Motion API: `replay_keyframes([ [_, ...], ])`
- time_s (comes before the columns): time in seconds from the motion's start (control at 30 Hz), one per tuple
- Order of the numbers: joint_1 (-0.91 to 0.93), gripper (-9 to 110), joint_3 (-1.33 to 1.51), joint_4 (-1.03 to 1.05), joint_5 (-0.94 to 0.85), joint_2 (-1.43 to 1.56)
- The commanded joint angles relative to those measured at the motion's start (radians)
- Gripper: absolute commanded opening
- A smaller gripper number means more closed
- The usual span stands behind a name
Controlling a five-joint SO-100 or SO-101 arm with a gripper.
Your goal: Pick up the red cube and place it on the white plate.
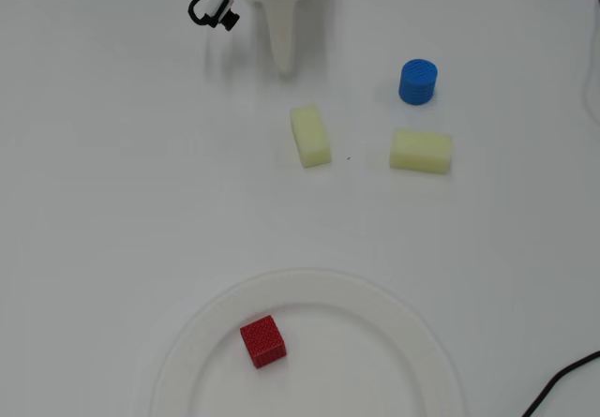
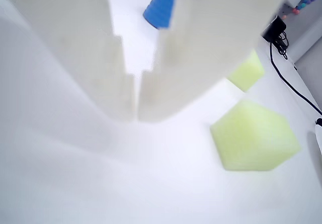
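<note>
A: Where is the red cube (image 1: 262, 341)?

B: In the overhead view it lies on the white plate (image 1: 412, 328), left of the plate's middle, near the bottom edge of the table (image 1: 103, 201). Nothing touches it. The wrist view does not show it at all.

A: Is the whole plate visible?

B: No. The lower part is cut off by the bottom edge of the picture, and its rim nearly melts into the white tabletop, so the outline is faint on the left side.

A: And the gripper (image 1: 284, 68)?

B: It sits near the top edge, well apart from the cube. From above a pale tapered tip shows, with part of the gripper body and some black cable; the rest of the arm is cut off. In the wrist view the two fingers (image 2: 75, 58) fill the upper half, blurred, and their tips meet with only a thin seam between them (image 2: 136, 114). They are pressed together with nothing between.

A: What else is on the table?

B: Two pale yellow blocks, one (image 1: 310, 136) just below the tip and another (image 1: 421, 150) toward the right edge, with a blue ribbed cylinder (image 1: 417, 81) just above that second one. In the wrist view the cylinder (image 2: 160, 7) is partly hidden behind a finger. A black cable (image 1: 562, 379) enters at the bottom right corner, cut off.
</note>
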Motion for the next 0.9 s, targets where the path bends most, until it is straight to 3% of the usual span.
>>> replay_keyframes([
  [0.0,-0.04,0,-0.005,0.005,-0.023,0.009],
  [0.87,-0.037,5,-0.005,0.005,-0.018,0.009],
])
